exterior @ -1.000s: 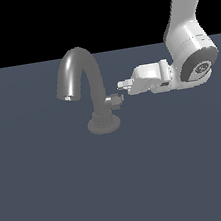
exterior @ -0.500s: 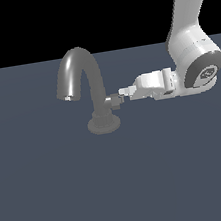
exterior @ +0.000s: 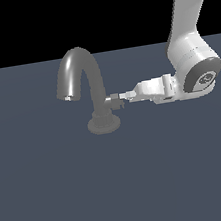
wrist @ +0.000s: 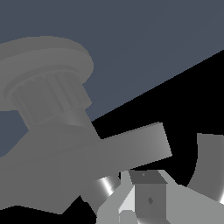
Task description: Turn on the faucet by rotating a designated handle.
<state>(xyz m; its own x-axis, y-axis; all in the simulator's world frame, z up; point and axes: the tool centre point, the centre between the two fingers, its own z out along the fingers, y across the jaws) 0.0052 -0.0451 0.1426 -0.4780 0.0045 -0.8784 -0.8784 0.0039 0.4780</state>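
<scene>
I reach level from three o'clock, my gripper (exterior: 124,96) touching the handle (exterior: 114,101) of the faucet (exterior: 93,92) to push it round; finger spread unclear.

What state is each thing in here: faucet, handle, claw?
faucet: upright on its round base, no water visible at the spout.
handle: sticks sideways from the stem toward the exterior view's right, its tip at the claw.
claw: level, fingertips at the handle; open or shut cannot be told.
</scene>
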